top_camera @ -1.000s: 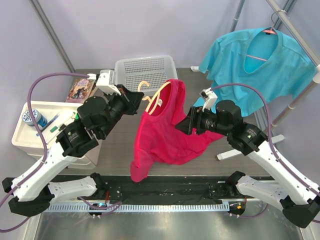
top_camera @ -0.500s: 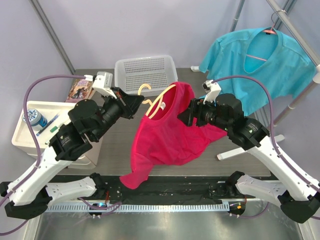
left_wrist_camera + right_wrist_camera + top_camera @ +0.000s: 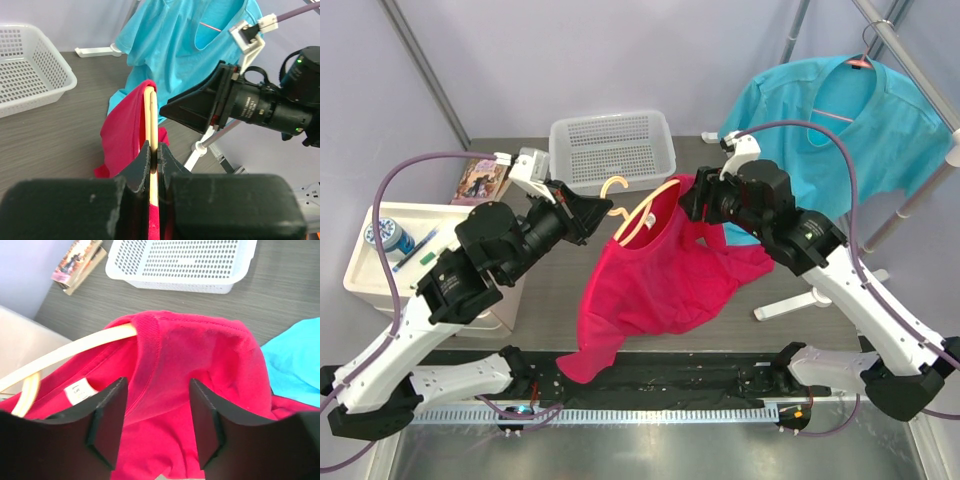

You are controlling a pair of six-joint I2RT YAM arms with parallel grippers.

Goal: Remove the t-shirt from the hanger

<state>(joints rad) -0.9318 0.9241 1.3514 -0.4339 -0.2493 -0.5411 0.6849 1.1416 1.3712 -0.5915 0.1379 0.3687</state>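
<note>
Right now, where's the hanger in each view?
Top: hanger at centre, poking out of the red shirt collar.
Left wrist: hanger centre, upright, pinched in left gripper.
Right wrist: hanger at left, slanting into the collar.
Shared landmark: basket.

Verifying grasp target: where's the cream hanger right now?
Top view: the cream curved hanger is mid-table, in front of the white perforated plastic basket, pinched by the left arm's fingers, its right end inside the collar of the red t-shirt.
</note>
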